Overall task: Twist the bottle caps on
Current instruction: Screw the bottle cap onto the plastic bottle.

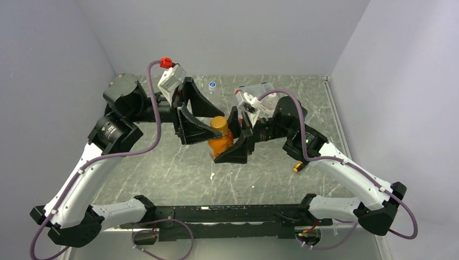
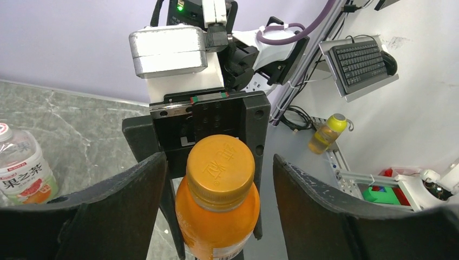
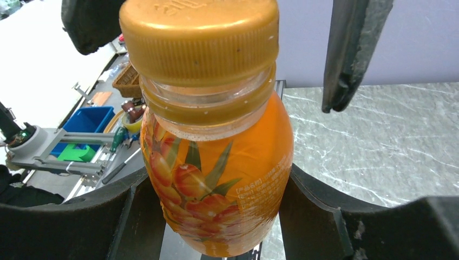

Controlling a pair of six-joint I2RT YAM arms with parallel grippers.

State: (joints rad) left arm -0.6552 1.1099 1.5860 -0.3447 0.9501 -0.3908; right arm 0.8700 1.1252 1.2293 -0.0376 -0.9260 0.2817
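Note:
A squat bottle (image 1: 221,145) of orange liquid has an orange cap (image 1: 218,123) sitting on its neck. My right gripper (image 1: 230,140) is shut on the bottle's body; in the right wrist view both fingers press its fruit label (image 3: 216,184) below the cap (image 3: 200,38). My left gripper (image 1: 212,125) is open around the cap. In the left wrist view the cap (image 2: 220,165) stands between the two fingers (image 2: 108,211) with a gap on each side. A small bottle with a blue cap (image 1: 212,84) stands at the back of the table.
A white-labelled bottle (image 2: 24,173) stands right of my left gripper. A flat clear box (image 1: 261,89) sits at the back right behind the right arm. A small orange object (image 1: 298,167) lies by the right forearm. Walls close in the back and both sides.

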